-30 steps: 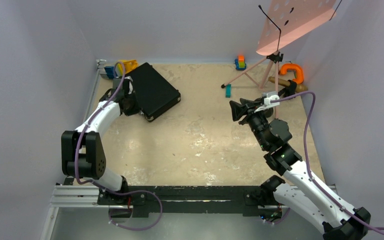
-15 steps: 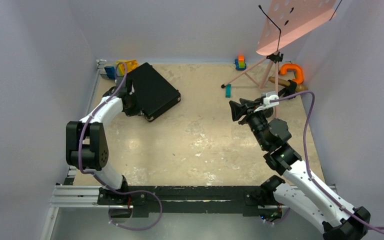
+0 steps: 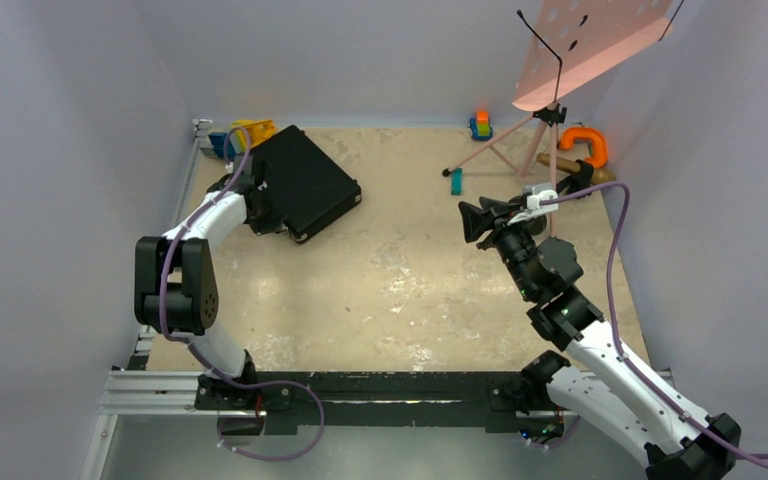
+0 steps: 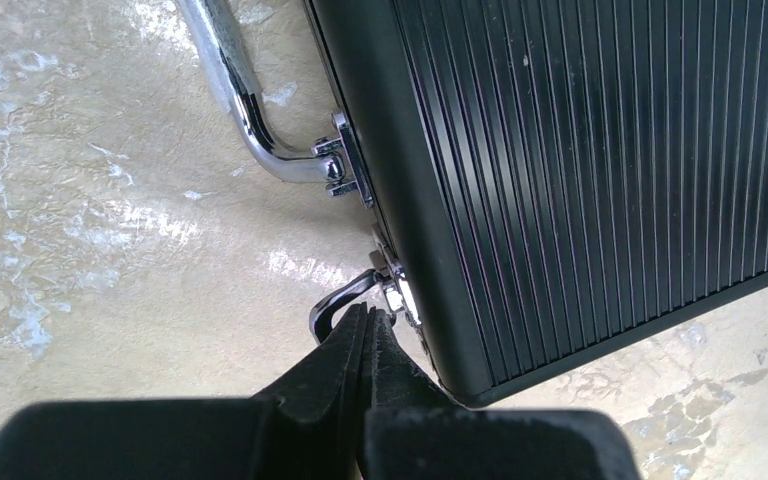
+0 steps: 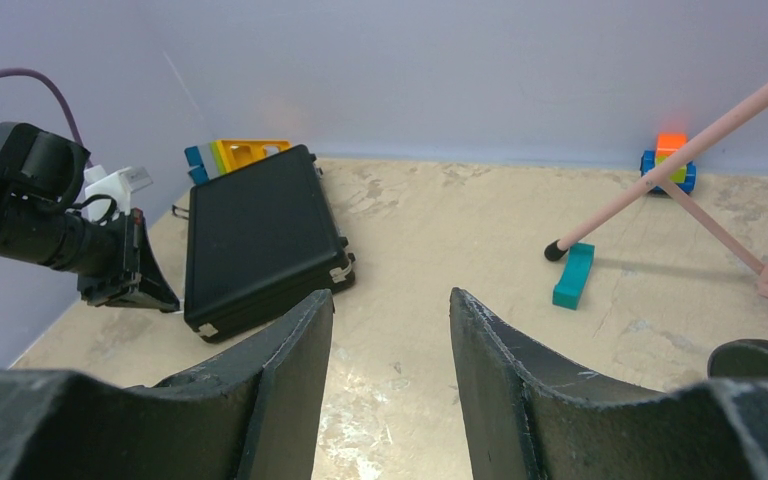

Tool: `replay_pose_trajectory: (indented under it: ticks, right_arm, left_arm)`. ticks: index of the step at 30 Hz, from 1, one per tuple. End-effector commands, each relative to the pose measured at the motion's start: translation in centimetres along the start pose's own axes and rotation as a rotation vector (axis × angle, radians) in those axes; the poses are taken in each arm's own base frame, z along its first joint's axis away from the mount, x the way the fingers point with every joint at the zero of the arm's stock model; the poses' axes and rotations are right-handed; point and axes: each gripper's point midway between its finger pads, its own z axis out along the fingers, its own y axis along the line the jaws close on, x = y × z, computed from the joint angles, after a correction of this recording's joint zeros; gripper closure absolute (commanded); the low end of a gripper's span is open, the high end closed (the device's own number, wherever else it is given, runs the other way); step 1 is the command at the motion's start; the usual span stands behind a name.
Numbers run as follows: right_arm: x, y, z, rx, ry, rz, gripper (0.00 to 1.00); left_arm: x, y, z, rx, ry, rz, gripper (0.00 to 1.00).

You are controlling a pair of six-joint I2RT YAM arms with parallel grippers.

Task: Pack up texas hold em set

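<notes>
The black briefcase (image 3: 305, 180) of the texas hold em set lies closed at the back left, ribbed lid (image 4: 610, 150) up; the right wrist view has it as well (image 5: 255, 235). My left gripper (image 3: 272, 218) is shut, nothing between its fingers. Its tips (image 4: 370, 315) press against the chrome latch loop (image 4: 345, 295) on the case's side, just past the chrome handle (image 4: 250, 110). My right gripper (image 3: 465, 218) hovers open over the middle right of the table, empty (image 5: 390, 295), facing the case. Chips, card box and dice are out of view.
A pink music stand (image 3: 580, 45) stands on tripod legs at the back right, beside an orange C-shaped piece (image 3: 585, 140). A teal block (image 3: 456, 181) lies near one leg. Blue and yellow toy blocks (image 3: 240, 135) sit behind the case. A small colourful toy (image 3: 480, 123) is by the back wall.
My left arm's elbow has swung forward and its shut gripper has dipped and turned a little. The right arm and the case have not moved.
</notes>
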Motion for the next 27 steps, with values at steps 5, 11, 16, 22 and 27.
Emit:
replay_pose_trajectory:
  ticks: [5,11,16,22,27]
  right_arm:
    - [-1.1,-0.1,-0.1,0.006,-0.043,-0.006,0.49]
    - [-1.0,-0.2,-0.1,0.01,-0.043,-0.006,0.49]
    - [-0.8,-0.2,0.1,0.011,-0.037,-0.008,0.49]
    - [-0.7,-0.3,0.1,0.012,-0.035,-0.009,0.49]
    - [-0.5,-0.3,0.2,0.012,-0.031,-0.009,0.49]
  left_arm:
    - [2.5,1.7,0.6,-0.047,0.105,-0.052,1.0]
    - [3.3,1.3,1.1,0.005,0.148,-0.103,1.0]
    - [3.6,1.5,1.2,0.035,0.167,-0.161,1.0]
    - [3.6,1.5,1.2,0.05,0.17,-0.192,1.0]
    - [3.6,1.9,1.3,0.084,0.179,-0.257,1.0]
